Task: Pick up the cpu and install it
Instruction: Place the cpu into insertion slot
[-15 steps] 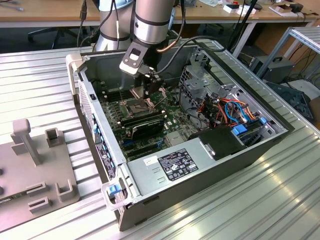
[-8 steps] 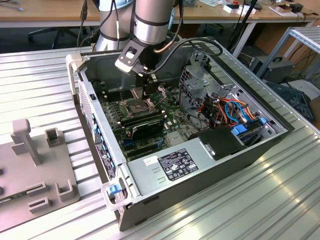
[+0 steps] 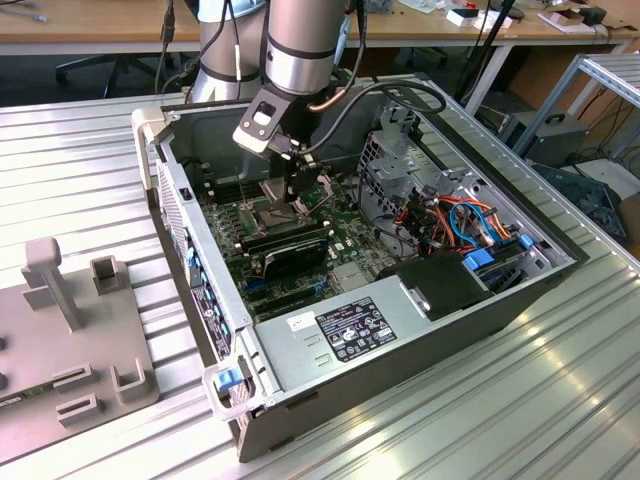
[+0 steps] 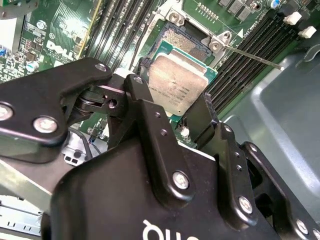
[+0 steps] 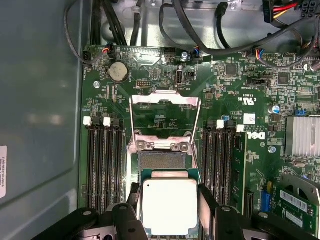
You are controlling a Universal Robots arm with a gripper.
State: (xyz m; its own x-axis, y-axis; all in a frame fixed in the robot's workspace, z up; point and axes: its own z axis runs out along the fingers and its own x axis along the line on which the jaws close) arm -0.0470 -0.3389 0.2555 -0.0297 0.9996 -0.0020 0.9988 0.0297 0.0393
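- Arm [image 3: 300, 40] reaches down into the open case [image 3: 175, 190], which lies on its side on the ribbed table [image 3: 560, 400].
- Gripper [image 3: 303, 190] is low over the motherboard [image 3: 350, 225], at the socket area.
- Tool state: narrowed onto the cpu [image 4: 177, 87]. One black finger [image 4: 145, 100] is against one edge and the other against the opposite edge. Both wrist views agree on this.
- Cpu [image 5: 169, 205] is held metal lid up, roughly level, between the fingers [image 5: 206, 200].
- It overlaps part of the socket [image 5: 160, 160]; the rest of the contact field [image 4: 182, 42] is uncovered.
- Cannot tell whether the cpu touches the socket or hangs just above it.
- Load frame [image 5: 165, 102] is swung open and stands up off the board. A thin lever [image 4: 250, 55] sticks out sideways.
- Memory slots [image 5: 102, 160] flank the socket on both sides.
- Coin cell [image 5: 118, 71] sits past the load frame, and a finned heatsink [image 5: 302, 135] is at the board edge.
- A grey fixture plate [image 3: 60, 330] lies on the table at the exterior view's left, well apart from the case.
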